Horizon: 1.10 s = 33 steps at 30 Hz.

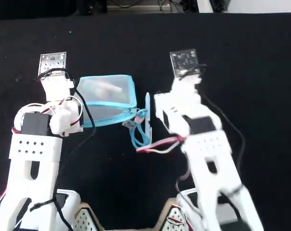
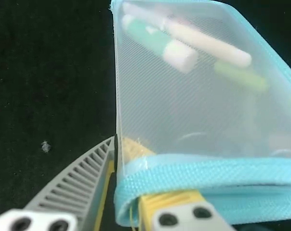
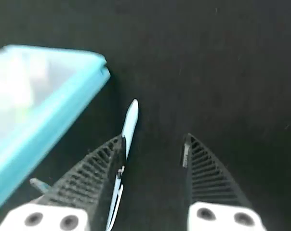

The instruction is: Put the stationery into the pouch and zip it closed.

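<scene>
A clear mesh pouch (image 1: 107, 98) with turquoise trim lies on the black table between the arms. Inside it I see a green marker (image 2: 157, 41) with a white cap, a cream stick (image 2: 208, 43) and a pale green item (image 2: 242, 77). My left gripper (image 2: 121, 149) is shut on the pouch's (image 2: 184, 110) trimmed edge at its left side (image 1: 79, 103). A white and blue pen (image 1: 148, 114) lies just right of the pouch. My right gripper (image 3: 153, 140) stands open over the table, with the pen (image 3: 128, 125) along the inside of one finger (image 3: 95, 175).
A blue cord loop (image 1: 139, 134) trails from the pouch's zipper end toward the table's front. The right arm's red and white wires (image 1: 157, 144) hang close to it. Black table surface (image 1: 251, 57) lies open to the right and behind.
</scene>
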### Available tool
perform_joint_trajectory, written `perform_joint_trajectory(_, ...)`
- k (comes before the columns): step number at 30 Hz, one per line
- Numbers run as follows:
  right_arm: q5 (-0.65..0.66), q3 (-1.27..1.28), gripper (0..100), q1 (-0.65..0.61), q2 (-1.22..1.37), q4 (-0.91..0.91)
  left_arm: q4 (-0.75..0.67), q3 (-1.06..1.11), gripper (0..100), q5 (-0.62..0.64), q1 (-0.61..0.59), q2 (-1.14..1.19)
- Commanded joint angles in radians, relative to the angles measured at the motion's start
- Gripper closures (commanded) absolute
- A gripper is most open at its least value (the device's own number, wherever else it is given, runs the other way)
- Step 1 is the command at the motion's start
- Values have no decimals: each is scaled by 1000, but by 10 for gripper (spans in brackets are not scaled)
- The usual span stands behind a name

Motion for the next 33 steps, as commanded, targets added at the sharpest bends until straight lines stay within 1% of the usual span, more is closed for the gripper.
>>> perform_joint_trajectory(1,-64,-67,815,9,154,-103,0,1,967,2,-12,8)
perform_joint_trajectory(5,-120,-68,815,8,254,-190,0,2,967,2,-12,8)
perform_joint_trajectory(11,-221,-65,812,-11,318,-295,0,2,967,2,-12,9)
perform_joint_trajectory(18,-222,-67,812,-75,418,-391,0,2,967,2,-12,8)
perform_joint_trajectory(22,-221,-68,813,-75,493,-483,0,2,967,2,-12,6)
perform_joint_trajectory(26,-218,-68,814,-75,533,-539,0,2,967,2,-12,6)
perform_joint_trajectory(29,-218,-74,814,-71,547,-551,0,2,967,2,-12,6)
perform_joint_trajectory(33,-218,-125,814,-71,602,-509,0,2,967,2,-12,6)
